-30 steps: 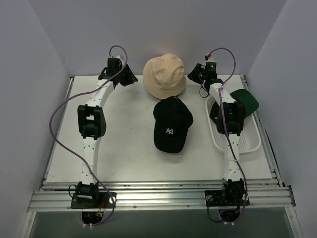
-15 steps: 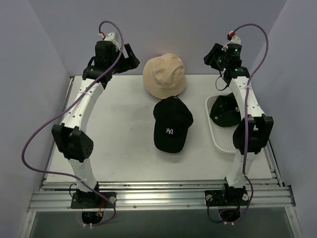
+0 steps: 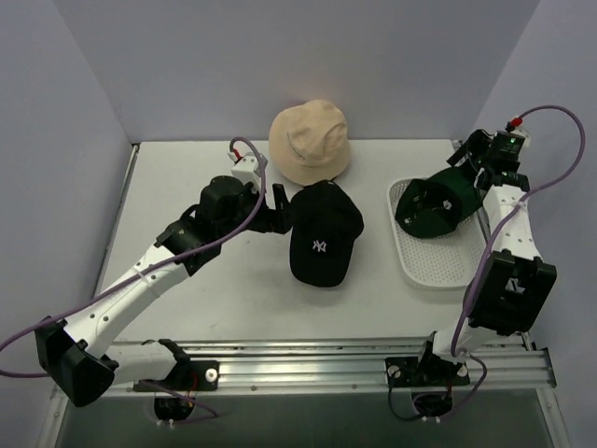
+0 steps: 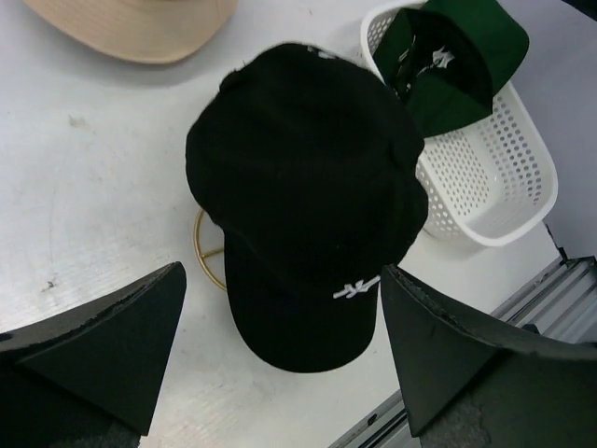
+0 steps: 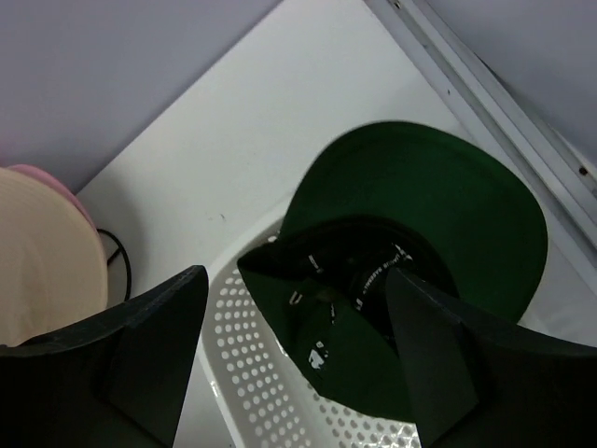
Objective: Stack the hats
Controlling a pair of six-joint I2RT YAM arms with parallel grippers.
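Sitting in tray, right of frame: green cap.
Left gripper: spread, empty.
Right gripper: spread, empty.

tan bucket hat, black cap with white logo, dark green hat, white perforated tray

A white perforated tray sits at the right side of the pale counter, a thin gold wire loop lies near the middle, and a metal rail lines the near edge.

tan hat cropped
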